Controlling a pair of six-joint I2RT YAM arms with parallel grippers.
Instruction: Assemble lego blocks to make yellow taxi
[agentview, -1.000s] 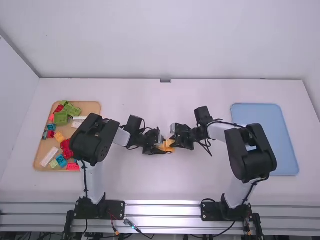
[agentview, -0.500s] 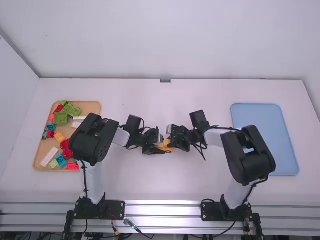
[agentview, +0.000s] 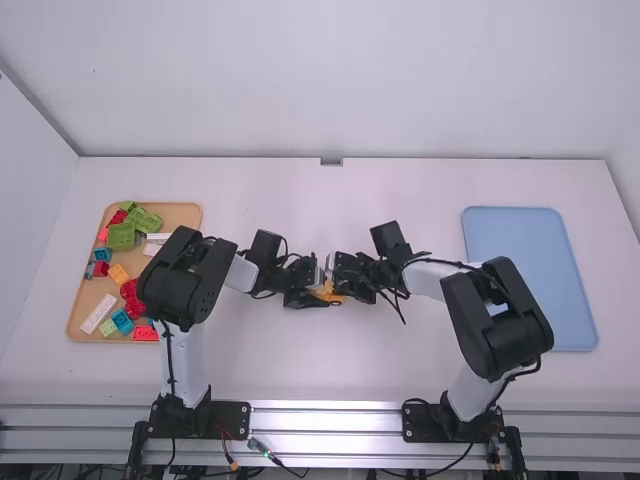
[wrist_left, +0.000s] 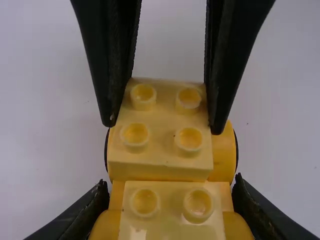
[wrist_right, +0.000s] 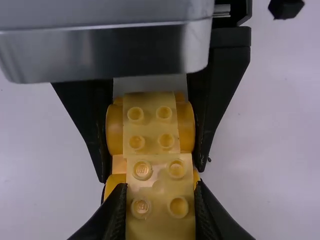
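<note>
The right hand (wrist_right: 161, 186) pinches a pale-yellow studded plastic block (wrist_left: 160, 155) over its end of the orange-yellow plastic base (wrist_left: 223, 157) the left hand (wrist_left: 170, 182) grips.

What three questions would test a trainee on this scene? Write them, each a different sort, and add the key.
1. True or false: the left gripper and the right gripper both hold yellow pieces.
2. What colour is the tray beyond the right arm's elbow? a) green b) blue c) orange
3. Fill in: on the tan tray lie loose ____.

Key: 1 true; 2 b; 3 blocks.
</note>
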